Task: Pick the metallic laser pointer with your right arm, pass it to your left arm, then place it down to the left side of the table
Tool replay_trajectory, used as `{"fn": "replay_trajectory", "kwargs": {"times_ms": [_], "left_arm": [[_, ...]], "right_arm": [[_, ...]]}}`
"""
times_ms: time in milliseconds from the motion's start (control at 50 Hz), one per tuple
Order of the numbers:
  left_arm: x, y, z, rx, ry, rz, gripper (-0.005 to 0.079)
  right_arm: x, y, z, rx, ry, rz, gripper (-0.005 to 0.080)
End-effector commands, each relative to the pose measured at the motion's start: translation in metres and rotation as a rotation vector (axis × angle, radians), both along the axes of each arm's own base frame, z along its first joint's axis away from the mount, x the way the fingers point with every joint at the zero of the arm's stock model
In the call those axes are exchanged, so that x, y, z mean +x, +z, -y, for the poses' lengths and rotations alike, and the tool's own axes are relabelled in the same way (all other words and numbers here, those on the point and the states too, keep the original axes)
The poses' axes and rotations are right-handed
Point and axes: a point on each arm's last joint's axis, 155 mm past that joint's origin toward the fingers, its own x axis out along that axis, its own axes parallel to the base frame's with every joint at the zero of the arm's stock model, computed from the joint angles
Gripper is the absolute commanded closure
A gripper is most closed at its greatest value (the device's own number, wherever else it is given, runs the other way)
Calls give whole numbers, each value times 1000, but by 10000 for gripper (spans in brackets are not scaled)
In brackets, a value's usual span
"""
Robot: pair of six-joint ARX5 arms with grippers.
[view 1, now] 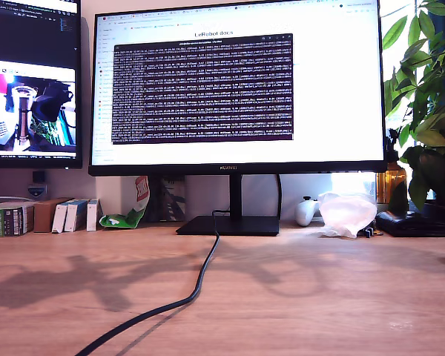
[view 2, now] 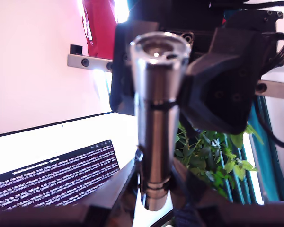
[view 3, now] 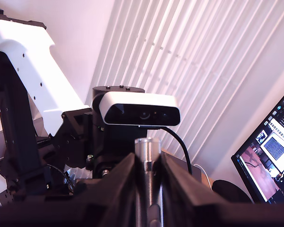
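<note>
Both grippers are out of the exterior view; only the wrist views are showing them.

First gripper (view 2: 154,189): jaws are closing on the lower end of the metallic laser pointer (view 2: 156,118), which is standing upright between them, its open end toward the camera. Second gripper (view 3: 148,170): jaws are pressing against the same silver cylinder (view 3: 148,161) from both sides. So the pointer is being held in the air by both grippers at once, off the table (view 1: 319,297).

Exterior view: the wooden table is showing a black cable (view 1: 196,285) running from the monitor (view 1: 237,85) stand toward the near edge. A plant (view 1: 426,104) is standing at that view's right, small boxes (view 1: 67,215) at its far left
</note>
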Motion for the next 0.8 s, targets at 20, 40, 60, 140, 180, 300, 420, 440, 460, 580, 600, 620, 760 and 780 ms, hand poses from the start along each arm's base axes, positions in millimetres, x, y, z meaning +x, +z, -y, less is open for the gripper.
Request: {"fn": "replay_trajectory", "kwargs": {"times_ms": [20,40,60,140,180,300,420,440,460,580,600,620,760,780], "left_arm": [[-3,9,-1,5,10,44,766],[-3,9,-1,7,11,46,766],[-3,9,-1,10,13,51,766],[-2,9,-2,19,26,65,766],[0,9,-4,21,33,64,766],[7,4,-11,40,72,60,766],[16,2,-23,53,121,61,766],[17,2,-25,54,127,62,766],[18,2,-26,55,132,63,766],[19,2,-34,65,149,68,766],[19,2,-35,66,149,70,766],[19,2,-35,68,151,72,766],[16,6,-39,71,162,92,766],[15,7,-39,72,164,96,766]], "right_arm": [[0,-2,-2,-8,2,-18,512],[0,-2,-2,-8,1,-17,512],[1,-2,-2,-8,0,-18,512],[4,-2,0,-8,-6,-18,500],[4,-2,0,-8,-8,-18,496],[10,-1,3,-10,-22,-25,496],[23,3,16,-37,-68,-93,497],[25,3,18,-40,-76,-99,497],[27,4,20,-44,-84,-105,497],[55,1,36,-74,-208,-115,519],[60,0,40,-81,-229,-119,535],[67,-2,43,-91,-262,-122,553],[114,-19,70,-161,-446,-161,721],[122,-22,75,-171,-475,-166,750]]}}
